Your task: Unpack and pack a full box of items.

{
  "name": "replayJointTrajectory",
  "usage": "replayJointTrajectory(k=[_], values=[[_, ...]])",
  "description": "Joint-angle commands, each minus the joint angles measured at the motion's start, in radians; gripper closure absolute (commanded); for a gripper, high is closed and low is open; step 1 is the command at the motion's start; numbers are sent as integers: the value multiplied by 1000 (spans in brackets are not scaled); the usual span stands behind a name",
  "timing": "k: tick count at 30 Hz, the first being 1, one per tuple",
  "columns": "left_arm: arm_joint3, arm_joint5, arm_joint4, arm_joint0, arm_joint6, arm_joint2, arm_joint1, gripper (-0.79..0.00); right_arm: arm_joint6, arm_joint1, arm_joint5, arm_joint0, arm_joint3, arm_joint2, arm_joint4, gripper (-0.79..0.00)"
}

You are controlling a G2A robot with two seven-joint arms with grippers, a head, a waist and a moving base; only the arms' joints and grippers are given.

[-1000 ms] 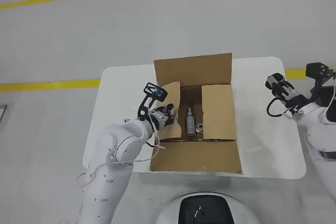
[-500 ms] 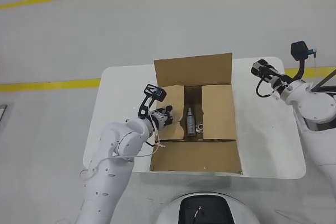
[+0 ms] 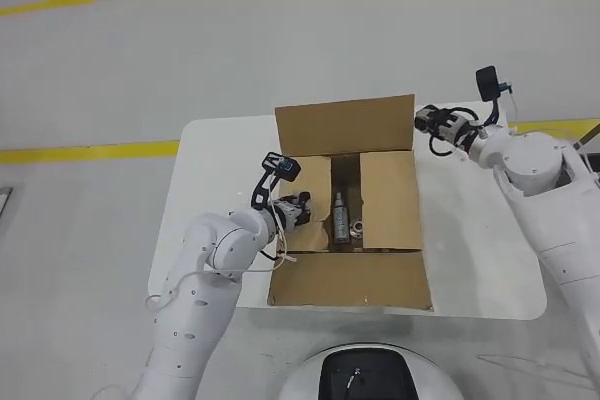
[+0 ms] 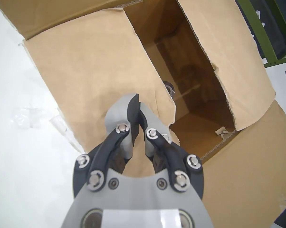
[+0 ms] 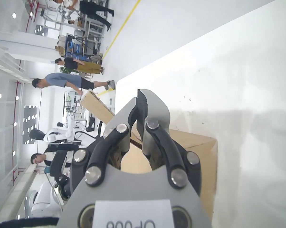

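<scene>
White table | cardboard box, inner flaps half-covering grey bottle | left gripper closed, empty, over one flap | right gripper closed, empty, by box corner

Left gripper, fingers pressed together, hangs just nine o'clock of centre, pointing toward three; right gripper, likewise closed, sits at two o'clock, pointing toward nine.

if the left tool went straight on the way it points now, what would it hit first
Most likely the left inner cardboard flap: the shut left tool points onto it, just short of its torn edge. Whether it already touches the flap is unclear.
</scene>
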Motion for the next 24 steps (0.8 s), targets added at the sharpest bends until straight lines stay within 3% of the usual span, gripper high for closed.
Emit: replayJointTrajectory(k=[1,2,5,14,24], values=[[-3,6,-10,0,1,-4,1,-570,21,-4,-23,17,35,-10,22,0],[-5,9,-18,0,-2,-7,1,-705,30,-6,-36,26,49,-14,29,0],[-9,6,-11,-3,-2,-8,3,-785,54,-9,-94,39,79,-17,56,0],[-53,18,-32,3,2,-49,12,-785,194,9,-299,20,56,29,110,0],[-229,-8,-65,106,-52,-201,45,-785,316,45,-395,-100,-140,72,44,0]])
